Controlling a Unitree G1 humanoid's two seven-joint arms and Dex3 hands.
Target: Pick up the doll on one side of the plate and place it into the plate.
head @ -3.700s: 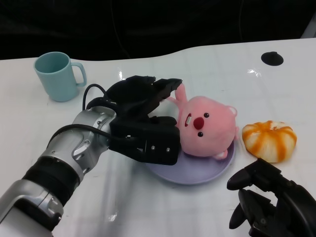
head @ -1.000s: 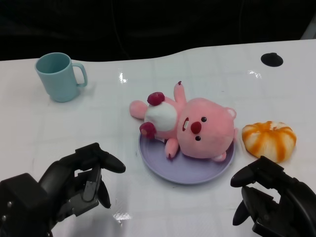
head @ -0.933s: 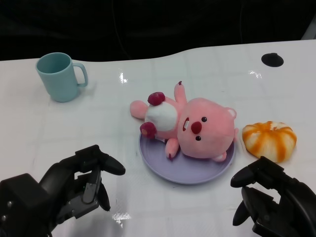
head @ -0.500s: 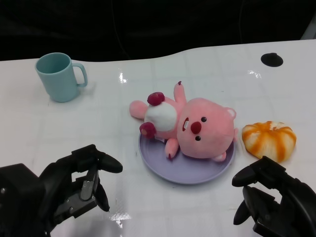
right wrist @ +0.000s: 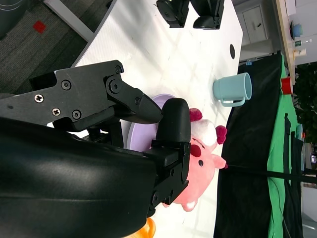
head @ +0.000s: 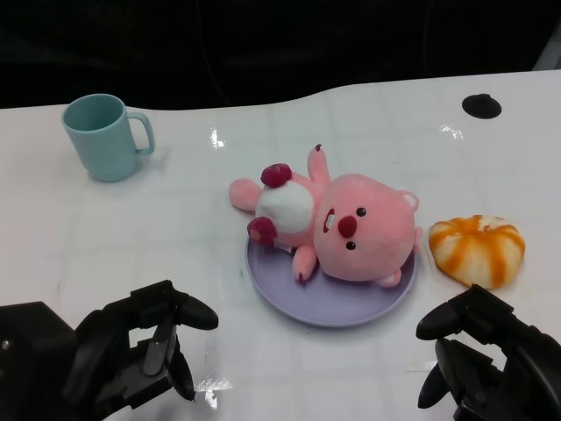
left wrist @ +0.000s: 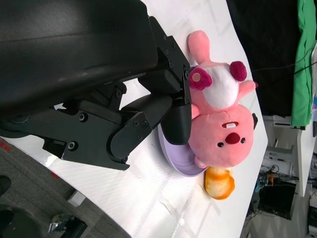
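Observation:
A pink plush doll (head: 337,224) with a white belly lies on its back on the lilac plate (head: 324,303), its head over the plate and its tail end hanging past the plate's far-left rim. The left wrist view shows the same doll (left wrist: 223,129) and plate (left wrist: 181,163); the right wrist view shows the doll (right wrist: 200,153) behind my fingers. My left hand (head: 131,351) hovers near the table's front left, apart from the plate, fingers nearly closed and holding nothing. My right hand (head: 486,364) sits at the front right, also holding nothing.
A teal mug (head: 101,136) stands at the back left. An orange-and-white striped toy (head: 478,250) lies just right of the plate. A small black disc (head: 482,105) sits at the back right. The table's far edge curves behind the doll.
My left hand let go of the doll and drew back to the front left. Over the last second both hands sank slightly lower in the picture. The doll stayed put.

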